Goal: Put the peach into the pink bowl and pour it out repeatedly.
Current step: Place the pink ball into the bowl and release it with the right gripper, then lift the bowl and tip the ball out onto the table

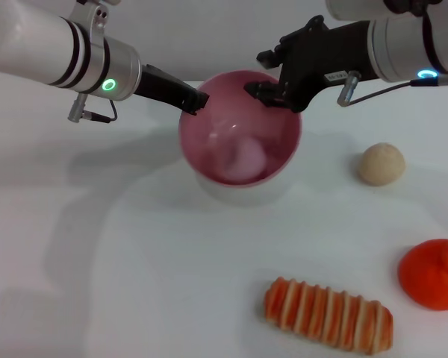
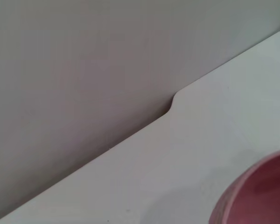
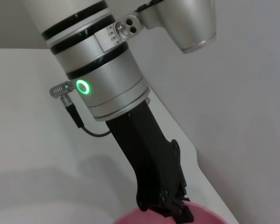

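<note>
Peach (image 1: 248,158) lies inside the pink bowl (image 1: 239,183), centre frame; left claw (image 1: 196,102) pinches the rim, right claw (image 1: 272,94) narrow above. Pouring probably follows.

- Bowl (image 1: 239,142): dusty pink inside and at the rim, paler, near white, on the outer wall low down.
- Peach (image 1: 246,158): pale pink, a blurred whitish patch in the bowl.
- Ball (image 1: 381,164): beige tan, plain.
- Fruit (image 1: 433,273): bright orange-red all over.
- Bread (image 1: 328,315): orange-brown crust crossed by cream stripes.
- Table (image 1: 119,261): white, with soft grey shadows.
- Wall (image 2: 74,70): flat grey.
- Left gripper (image 1: 196,103): black, on a silver arm with black bands and a glowing green ring.
- Right gripper (image 1: 272,95): black, on a silver arm with a blue-lit ring and a small white label.
</note>
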Controlling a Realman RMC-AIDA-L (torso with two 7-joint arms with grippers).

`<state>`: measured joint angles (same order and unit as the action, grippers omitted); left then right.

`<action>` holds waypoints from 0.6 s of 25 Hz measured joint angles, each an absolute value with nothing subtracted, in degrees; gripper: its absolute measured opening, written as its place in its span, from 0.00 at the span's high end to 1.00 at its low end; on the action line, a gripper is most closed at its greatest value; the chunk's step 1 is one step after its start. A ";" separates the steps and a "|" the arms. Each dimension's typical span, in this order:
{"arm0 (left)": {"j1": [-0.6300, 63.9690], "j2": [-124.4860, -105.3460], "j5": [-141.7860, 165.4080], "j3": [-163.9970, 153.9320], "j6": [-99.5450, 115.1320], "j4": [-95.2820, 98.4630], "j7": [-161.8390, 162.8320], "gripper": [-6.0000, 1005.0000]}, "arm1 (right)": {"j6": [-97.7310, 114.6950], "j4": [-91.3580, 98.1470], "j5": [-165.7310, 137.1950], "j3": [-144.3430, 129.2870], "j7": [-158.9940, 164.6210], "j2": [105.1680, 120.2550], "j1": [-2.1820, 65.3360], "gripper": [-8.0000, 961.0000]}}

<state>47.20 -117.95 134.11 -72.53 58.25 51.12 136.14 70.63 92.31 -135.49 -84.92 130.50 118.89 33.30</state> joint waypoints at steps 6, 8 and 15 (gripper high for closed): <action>47.20 -117.95 134.11 -72.72 57.95 51.09 136.10 0.95 | 65.90 95.33 -131.94 -83.20 125.37 119.41 28.68 0.51; 47.18 -117.95 134.11 -72.75 57.80 51.08 136.02 0.95 | 62.25 94.97 -119.91 -79.41 114.15 119.55 23.33 0.47; 47.06 -118.00 134.12 -74.13 55.57 50.98 135.83 0.95 | 70.80 77.77 -72.63 -71.53 75.60 118.54 14.68 0.47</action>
